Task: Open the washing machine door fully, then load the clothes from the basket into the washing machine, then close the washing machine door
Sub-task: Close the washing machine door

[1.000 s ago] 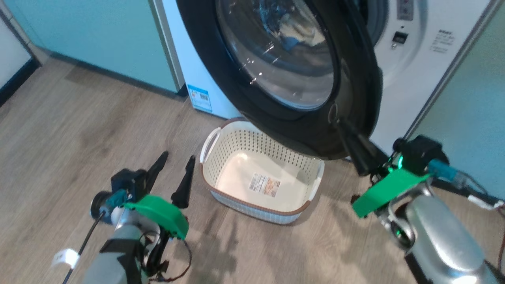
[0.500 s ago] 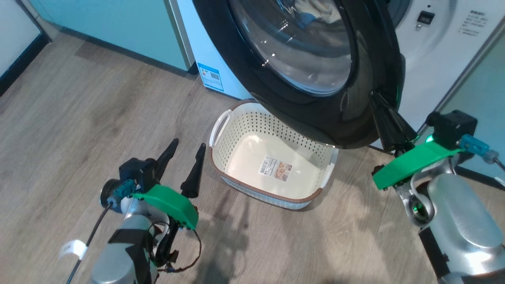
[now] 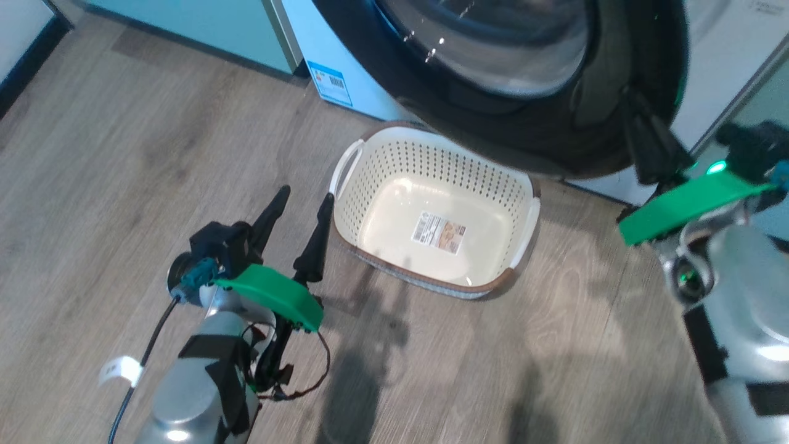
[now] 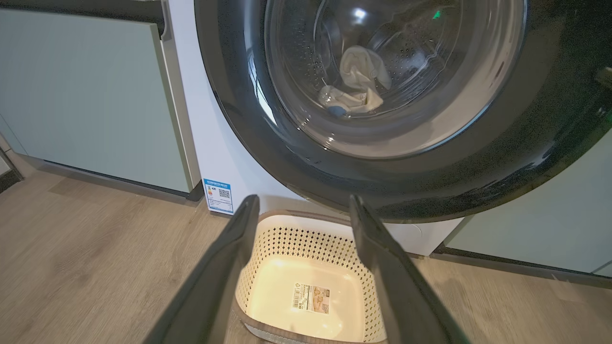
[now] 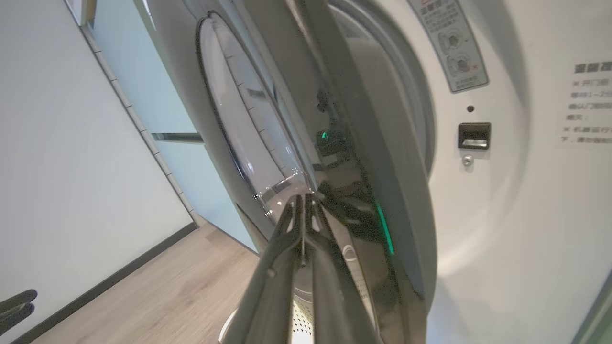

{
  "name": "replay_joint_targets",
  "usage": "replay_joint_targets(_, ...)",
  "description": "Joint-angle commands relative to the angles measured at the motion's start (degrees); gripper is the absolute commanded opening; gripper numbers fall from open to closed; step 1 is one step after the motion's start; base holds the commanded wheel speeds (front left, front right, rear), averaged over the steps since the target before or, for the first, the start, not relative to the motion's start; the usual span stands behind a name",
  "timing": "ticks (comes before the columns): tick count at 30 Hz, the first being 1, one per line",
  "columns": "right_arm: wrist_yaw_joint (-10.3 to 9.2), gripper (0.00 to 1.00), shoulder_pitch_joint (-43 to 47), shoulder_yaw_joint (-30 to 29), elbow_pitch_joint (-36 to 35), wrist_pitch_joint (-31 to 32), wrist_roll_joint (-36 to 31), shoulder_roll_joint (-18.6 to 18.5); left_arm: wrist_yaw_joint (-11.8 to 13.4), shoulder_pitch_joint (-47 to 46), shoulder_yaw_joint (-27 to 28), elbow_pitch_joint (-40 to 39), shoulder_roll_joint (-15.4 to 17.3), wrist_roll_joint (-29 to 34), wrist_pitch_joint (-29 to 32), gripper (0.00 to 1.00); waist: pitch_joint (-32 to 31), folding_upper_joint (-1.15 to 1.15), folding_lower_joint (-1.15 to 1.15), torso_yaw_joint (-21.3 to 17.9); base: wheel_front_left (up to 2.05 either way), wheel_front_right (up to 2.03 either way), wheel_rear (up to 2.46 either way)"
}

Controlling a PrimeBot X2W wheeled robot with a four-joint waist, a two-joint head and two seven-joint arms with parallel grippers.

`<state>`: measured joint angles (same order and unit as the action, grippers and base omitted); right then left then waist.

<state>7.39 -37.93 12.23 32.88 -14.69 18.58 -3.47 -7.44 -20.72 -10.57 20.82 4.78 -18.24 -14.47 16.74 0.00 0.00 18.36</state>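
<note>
The washing machine door (image 3: 493, 117) hangs ajar above the basket, with its black rim and glass bowl (image 4: 397, 76) facing me. Pale clothes (image 4: 356, 88) with a blue piece lie in the steel drum, seen through the glass. The cream basket (image 3: 376, 154) stands on the floor with only a label inside it. My left gripper (image 3: 299, 206) is open just left of the basket (image 4: 267, 239), and its fingers (image 4: 239, 239) frame the basket in the left wrist view. My right gripper (image 3: 644, 132) is shut, fingertips (image 5: 303, 205) against the door's outer rim (image 5: 363, 200). The washing machine (image 5: 502, 200) front shows its latch slot.
Pale teal cabinets (image 3: 185, 24) stand left of the machine, and another teal panel (image 4: 550, 220) stands to its right. A blue sticker (image 3: 330, 83) marks the machine's lower corner. Wood floor (image 3: 123, 154) spreads wide to the left and front. A white wall with dark skirting (image 5: 57, 143) lies beyond.
The door has swung nearer the machine with my shut right gripper on its rim, uncovering more of the basket. The head camera has shifted. My left gripper stays open by the basket.
</note>
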Motion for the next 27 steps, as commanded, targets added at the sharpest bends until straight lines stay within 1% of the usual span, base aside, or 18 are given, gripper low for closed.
replay_joint_targets(1,0.10,0.00,-3.3,-0.1,-1.3,-0.3,-0.2,0.6,0.0,-2.3,2.5,-2.1,0.9,-0.1,-0.5,1.00,1.2,0.00,0.00,0.0,0.00,0.00,0.00)
replay_joint_targets(5,0.10,0.00,-7.0,-2.5,1.3,-0.3,-1.4,0.6,0.0,-3.6,2.4,-2.2,0.4,-0.2,-0.5,1.00,3.5,0.00,0.00,0.3,0.00,0.00,0.00)
replay_joint_targets(12,0.10,0.00,-15.4,-6.5,7.2,-0.3,0.0,0.6,0.0,-5.6,2.4,-2.6,-0.3,0.0,-0.5,1.00,7.4,0.00,0.00,0.0,0.00,0.00,0.00)
replay_joint_targets(18,0.10,0.00,-21.5,-8.8,10.9,-0.3,-1.1,0.6,0.0,-6.6,2.5,-2.7,-0.7,0.1,-0.5,1.00,9.1,0.00,0.00,-0.1,0.00,0.00,0.00)
replay_joint_targets(22,0.10,0.00,-23.2,-9.2,11.8,-0.3,-1.5,0.6,0.0,-6.7,2.6,-2.6,-0.8,0.1,-0.5,1.00,9.3,0.00,0.00,-0.2,0.00,0.00,0.00)
replay_joint_targets(27,0.10,0.00,-22.6,-8.7,11.5,-0.3,-1.4,0.6,0.0,-6.6,2.7,-2.3,-0.9,0.2,-0.5,1.00,8.6,0.00,0.00,-0.3,0.00,0.00,0.00)
